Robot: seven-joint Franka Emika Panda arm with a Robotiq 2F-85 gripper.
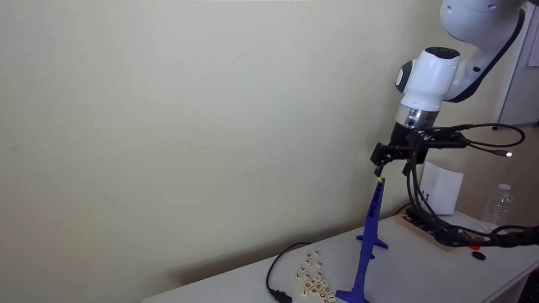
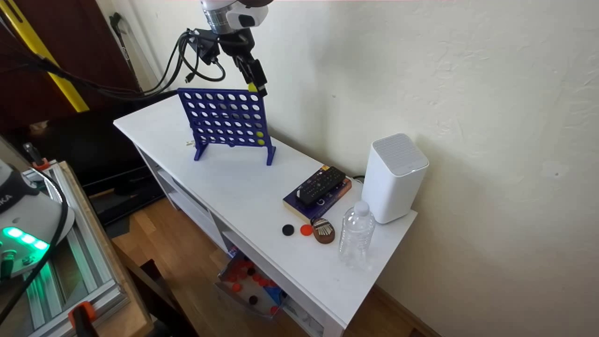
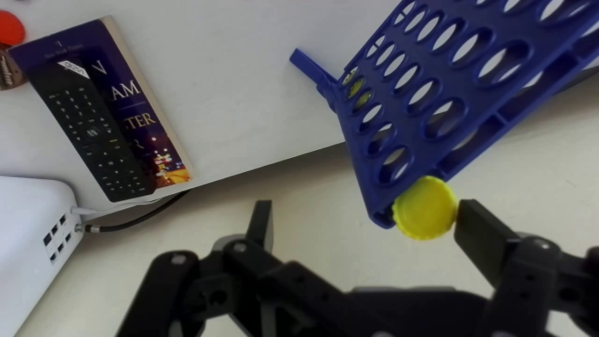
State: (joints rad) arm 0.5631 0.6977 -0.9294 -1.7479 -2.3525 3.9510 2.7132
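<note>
The black claw [image 3: 366,229] is nearest, its fingers wide apart; one touches, or stands just beside, a yellow disc [image 3: 425,207] with ridged rim. This disc rests at the top corner of the blue plastic rack [image 3: 423,152], seemingly not yet fully inside. Below, at least two yellow discs [image 2: 260,142] already sit behind the round holes. The tabletop [image 2: 234,187] is smooth and white.

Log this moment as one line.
Gripper: open | yellow disc: at top corner of blue grid, beside one finger | remote: on book
</note>
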